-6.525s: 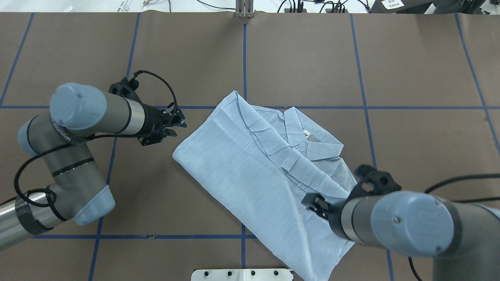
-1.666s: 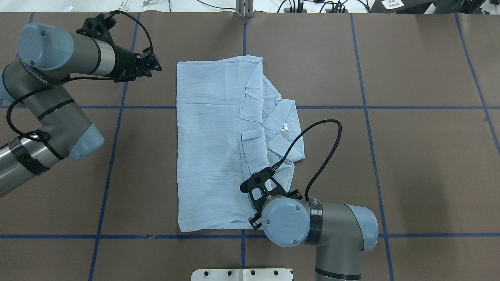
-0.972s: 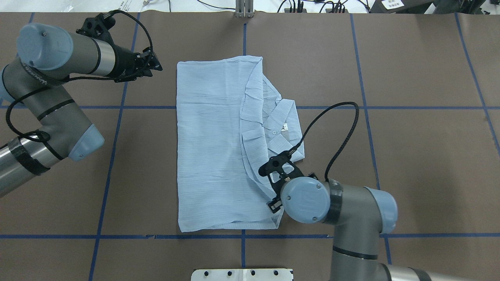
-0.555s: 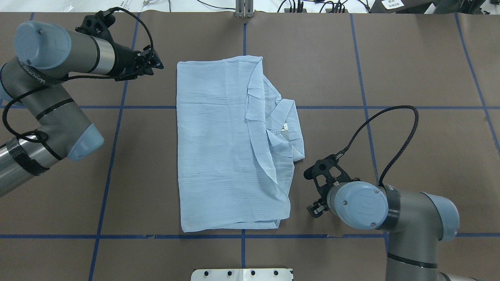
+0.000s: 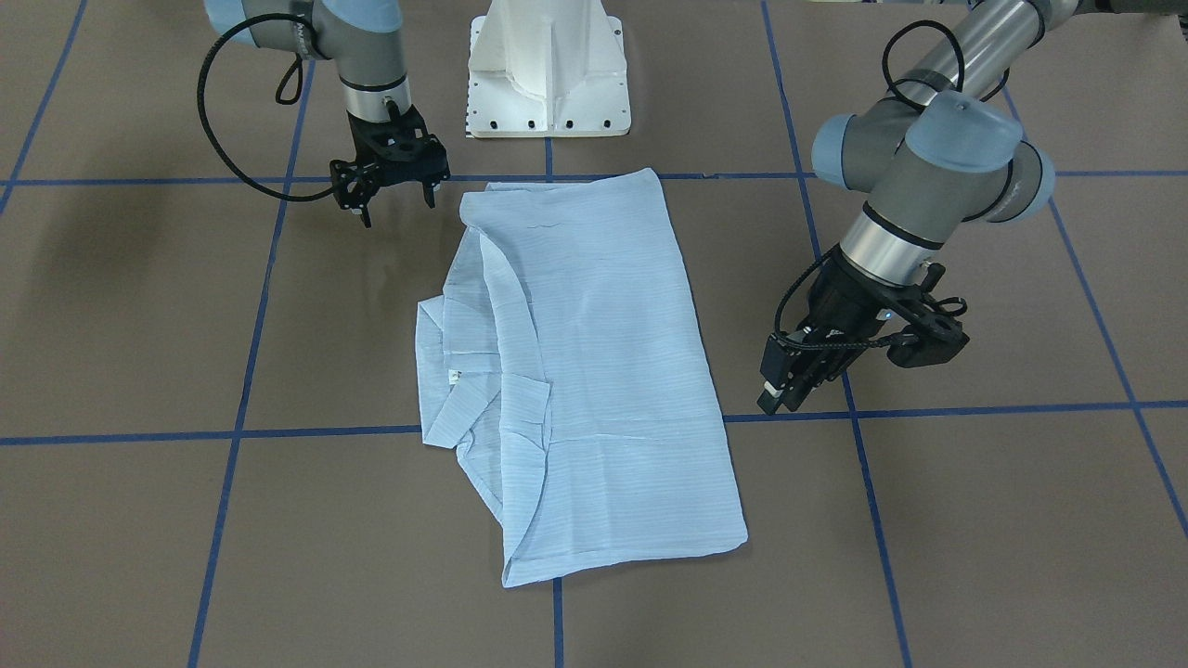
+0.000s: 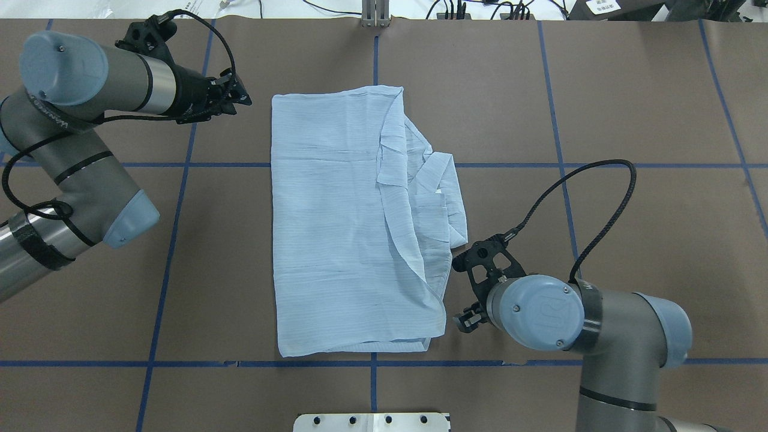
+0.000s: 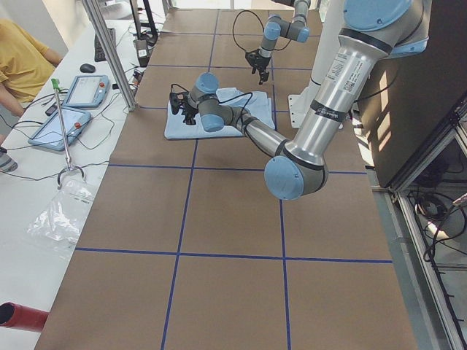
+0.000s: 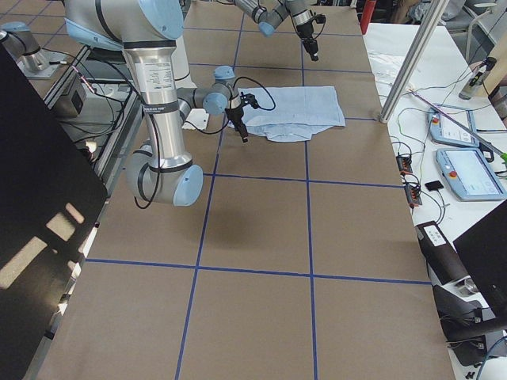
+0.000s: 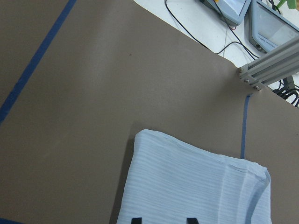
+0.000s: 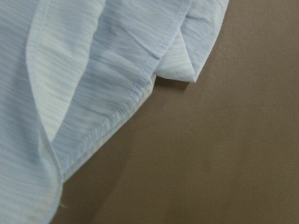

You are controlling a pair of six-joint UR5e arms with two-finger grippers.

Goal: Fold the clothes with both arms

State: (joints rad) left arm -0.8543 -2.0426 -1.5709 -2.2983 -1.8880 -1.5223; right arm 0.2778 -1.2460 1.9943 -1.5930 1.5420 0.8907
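The clothes, one pale-blue striped shirt (image 6: 330,228) (image 5: 594,371), lie flat on the brown table as a tall rectangle. Its collar (image 6: 441,180) (image 5: 445,371) and a turned-over edge lie along the side toward my right arm. My left gripper (image 6: 243,99) (image 5: 778,397) hovers open just beside the shirt's far corner; the left wrist view shows its two fingertips (image 9: 135,220) apart, with that corner (image 9: 154,140) beyond them. My right gripper (image 5: 397,206) (image 6: 465,321) stands open and empty beside the near corner, apart from the cloth. The right wrist view shows only the shirt's edge and the brown table.
The white pedestal base (image 5: 548,83) (image 6: 372,422) stands at the near table edge. Blue tape lines (image 6: 564,165) grid the brown table. A metal post (image 6: 375,15) and cables sit at the far edge. A seated person (image 7: 22,58) and tablets (image 7: 84,91) are beyond it.
The shirt went from lying diagonally to lying square. My right gripper left the shirt's edge, swung out to the right, then came back a little toward it. The left arm rose and moved toward the far edge.
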